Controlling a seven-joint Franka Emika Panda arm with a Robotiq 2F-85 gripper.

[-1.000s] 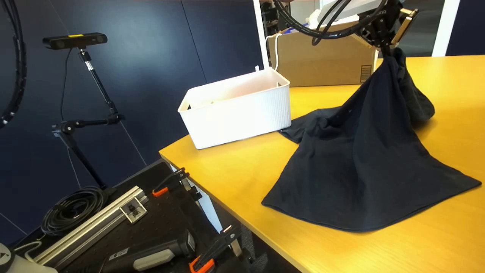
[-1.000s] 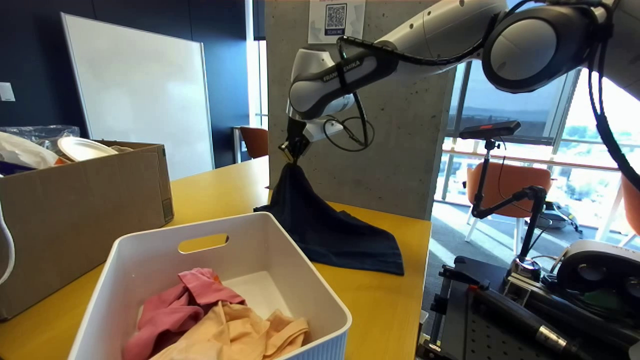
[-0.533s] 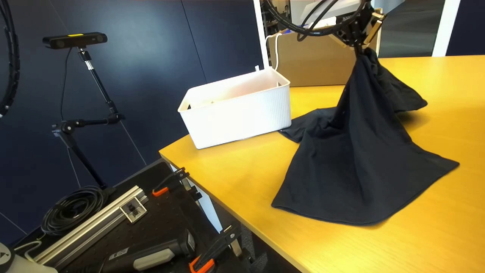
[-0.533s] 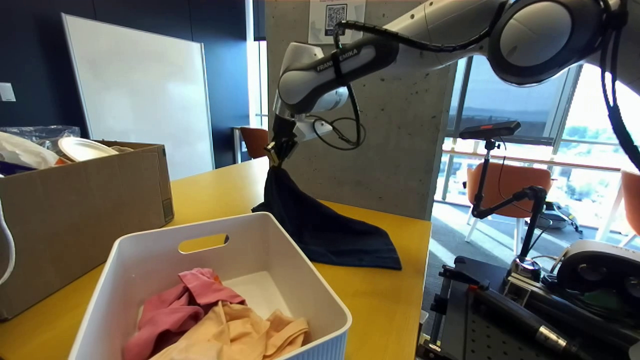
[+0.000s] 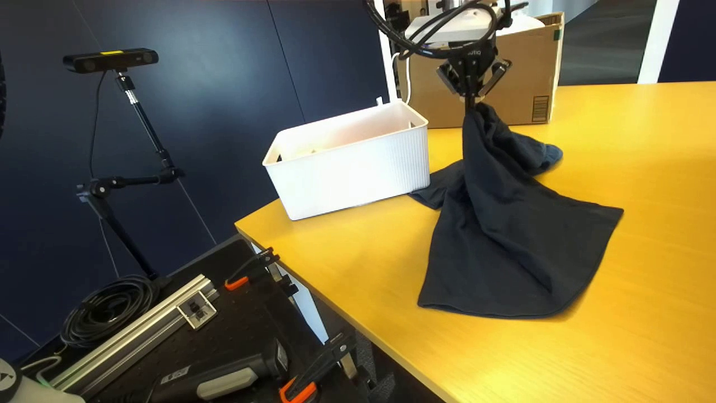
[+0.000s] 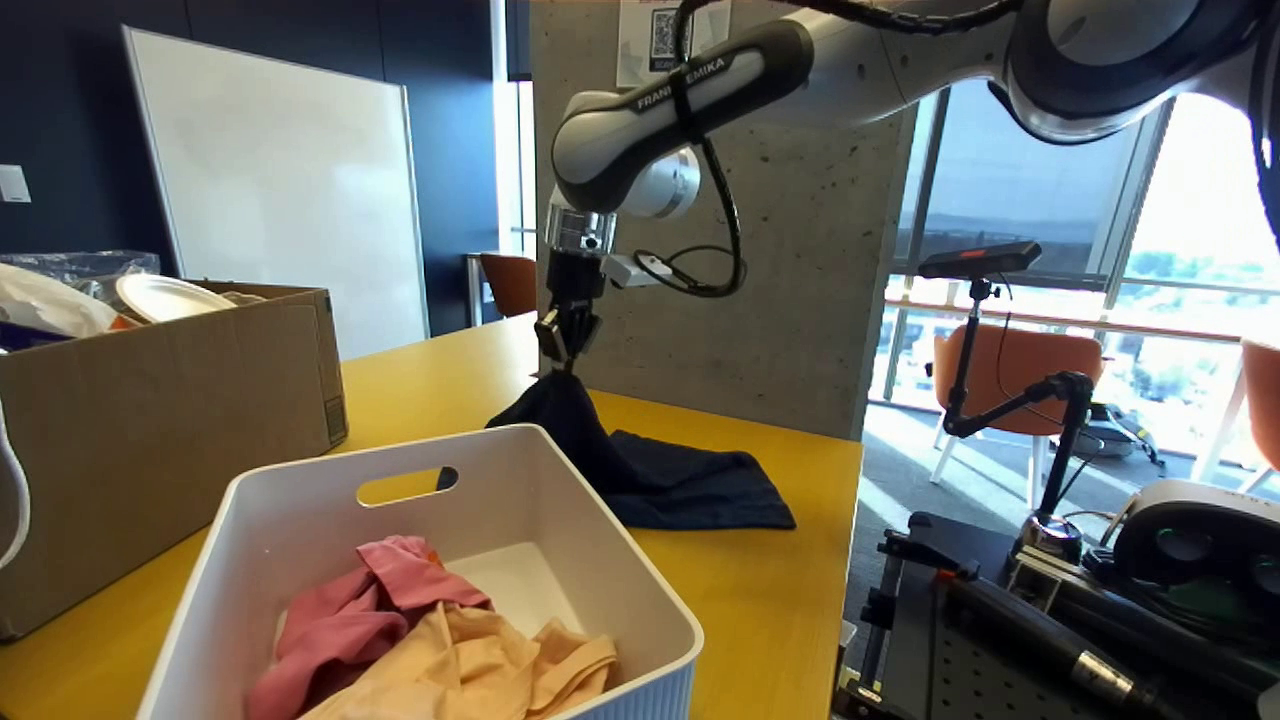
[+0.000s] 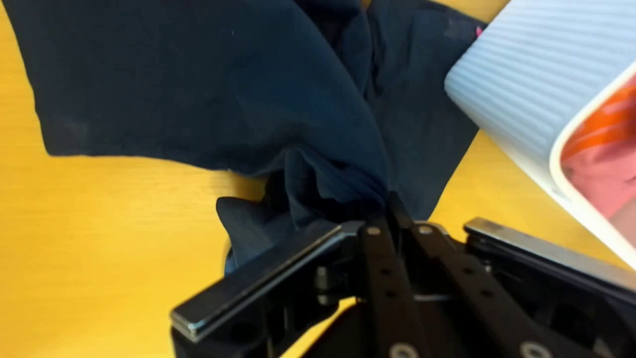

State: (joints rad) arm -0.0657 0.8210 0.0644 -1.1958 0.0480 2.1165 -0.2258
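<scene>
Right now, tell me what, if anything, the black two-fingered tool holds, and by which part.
The dark navy fabric cloth, clamped in the tool by a bunched, raised peak; the rest drapes onto the yellow wooden table.

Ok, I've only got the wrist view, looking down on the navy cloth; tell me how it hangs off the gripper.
Observer: In both exterior views, the gripper pinches the navy cloth well above the table, and the rest slopes down to lie spread on the tabletop.
Operator: Good. Now name something else standing on that table besides the ribbed plastic bin on my right.
Observer: An open-topped cardboard box, in both exterior views.
</scene>
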